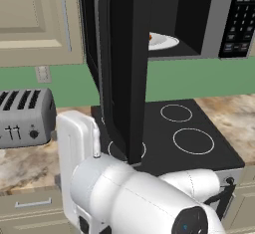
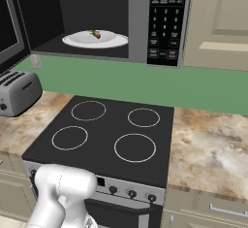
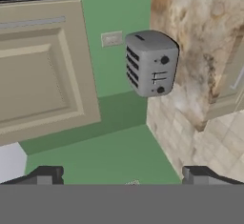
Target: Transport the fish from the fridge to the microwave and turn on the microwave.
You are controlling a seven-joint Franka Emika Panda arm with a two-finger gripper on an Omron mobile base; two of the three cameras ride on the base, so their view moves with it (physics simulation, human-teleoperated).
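Microwave [image 2: 160, 23] door [image 1: 124, 68] swung wide open; fish [image 2: 96, 34] already lying on the white plate [image 2: 77, 40] inside the cavity. Jaws spread wide and empty, tips far apart in the hand view, pointed toward the toaster [image 3: 151, 63]. Likely next: swing the door shut, pushing squarely on its outer face near the free edge, then press start on the keypad [image 2: 165, 21]. Keypad lettering too small to read; no brand legible.

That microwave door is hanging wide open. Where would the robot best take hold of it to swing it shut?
Probably at the free edge of the microwave door, farthest from its hinge on the microwave, coming from the outer face. The panel stands edge-on toward the room, so pushing there swings it easiest. The open fingers need not clamp; a flat push should do.
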